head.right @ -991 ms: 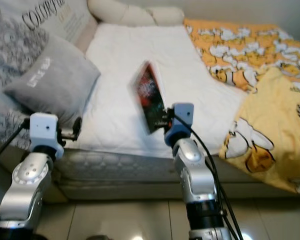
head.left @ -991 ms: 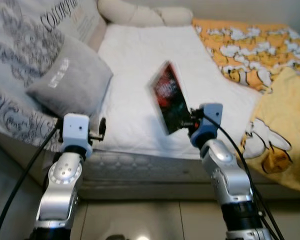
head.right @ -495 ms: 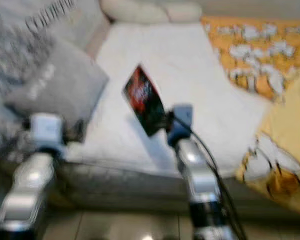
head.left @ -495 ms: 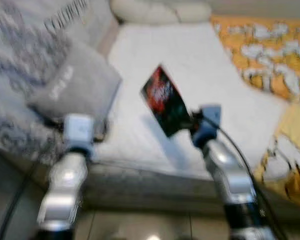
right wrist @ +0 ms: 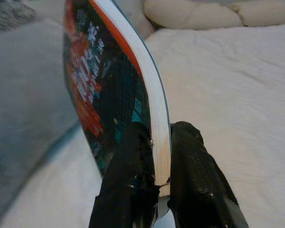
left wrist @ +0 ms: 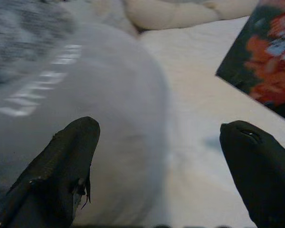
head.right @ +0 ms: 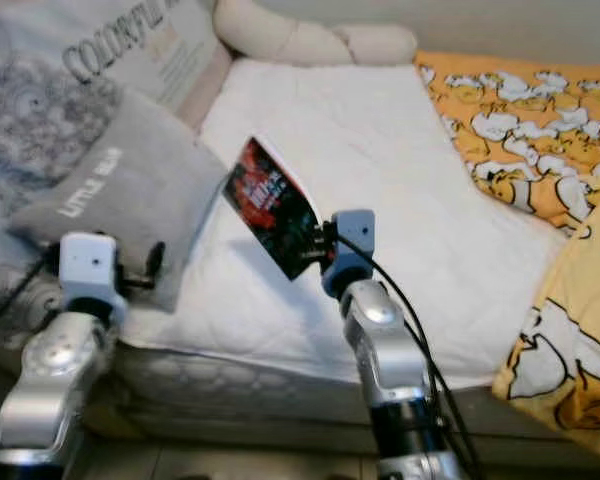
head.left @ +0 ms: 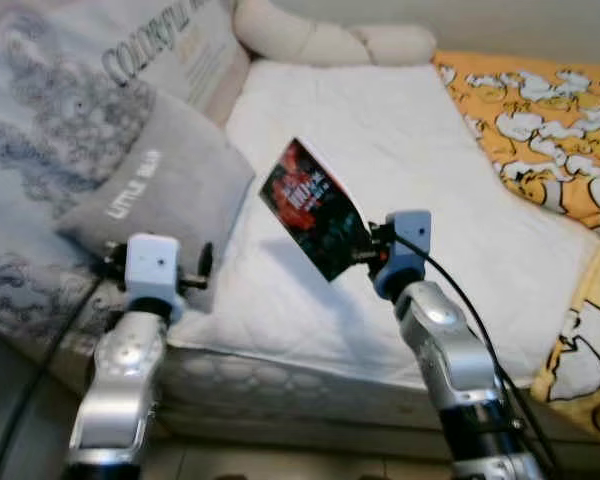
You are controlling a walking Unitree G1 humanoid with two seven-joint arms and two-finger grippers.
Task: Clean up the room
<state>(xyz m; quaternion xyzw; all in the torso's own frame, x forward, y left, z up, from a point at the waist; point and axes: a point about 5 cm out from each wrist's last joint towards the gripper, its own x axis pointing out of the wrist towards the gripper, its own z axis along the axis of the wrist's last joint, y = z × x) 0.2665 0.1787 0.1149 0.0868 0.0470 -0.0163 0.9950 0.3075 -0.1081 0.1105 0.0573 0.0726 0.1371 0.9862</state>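
Overhead, right gripper (right wrist: 154, 166) pinching book (head.left: 313, 208), above white mattress (head.left: 380, 130)

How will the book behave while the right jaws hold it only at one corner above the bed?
The book looks thin and softcover, so it may flex or droop from the right gripper, which pinches one corner. Its glossy cover could slip between the jaws. It seems light, and falling on the white mattress would likely do no harm.
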